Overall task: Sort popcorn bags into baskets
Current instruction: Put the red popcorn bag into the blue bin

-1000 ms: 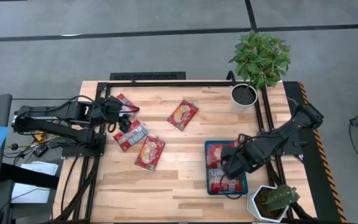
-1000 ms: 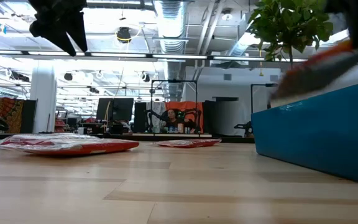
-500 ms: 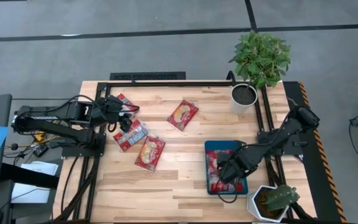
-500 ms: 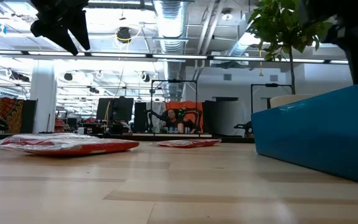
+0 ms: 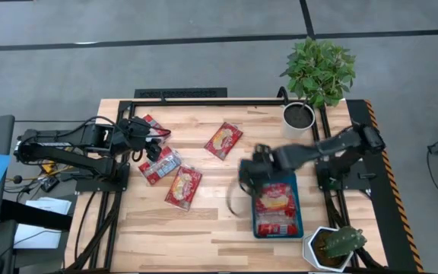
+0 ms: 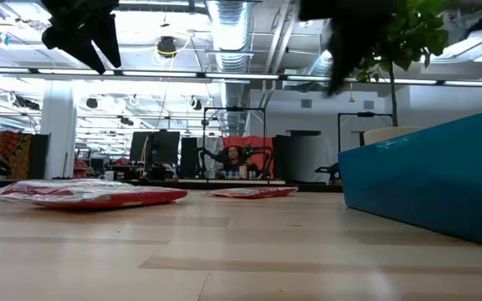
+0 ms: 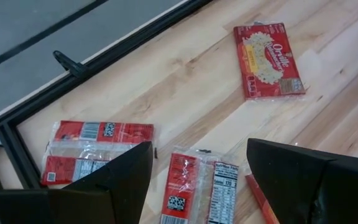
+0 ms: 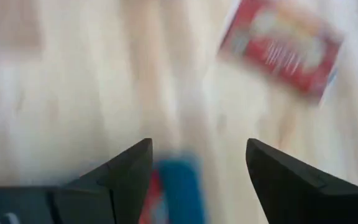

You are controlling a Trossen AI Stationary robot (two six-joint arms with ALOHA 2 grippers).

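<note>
Several red popcorn bags lie flat on the wooden table: one (image 5: 223, 140) toward the far middle and three at the left (image 5: 153, 125), (image 5: 160, 165), (image 5: 183, 186). The blue basket (image 5: 298, 207), a shallow tray at the near right, holds two bags (image 5: 277, 199), (image 5: 274, 225). My right gripper (image 5: 251, 176) hangs open above the table just left of the basket, blurred, with nothing between its fingers (image 8: 199, 143). My left gripper (image 5: 144, 139) hovers open above the left bags (image 7: 198, 144), which lie below and beyond its fingers.
A white pot with a leafy plant (image 5: 299, 116) stands at the far right corner. A white pot with a cactus (image 5: 331, 247) sits at the near right, close to the basket. A black frame (image 5: 181, 100) runs along the table's edges. Bare wood lies at the near middle.
My right gripper has left a popcorn bag lying in the basket and swung toward the table's left, past the basket's left rim, moving fast. The bag that was tilted above the basket's rim a second ago now lies inside it.
</note>
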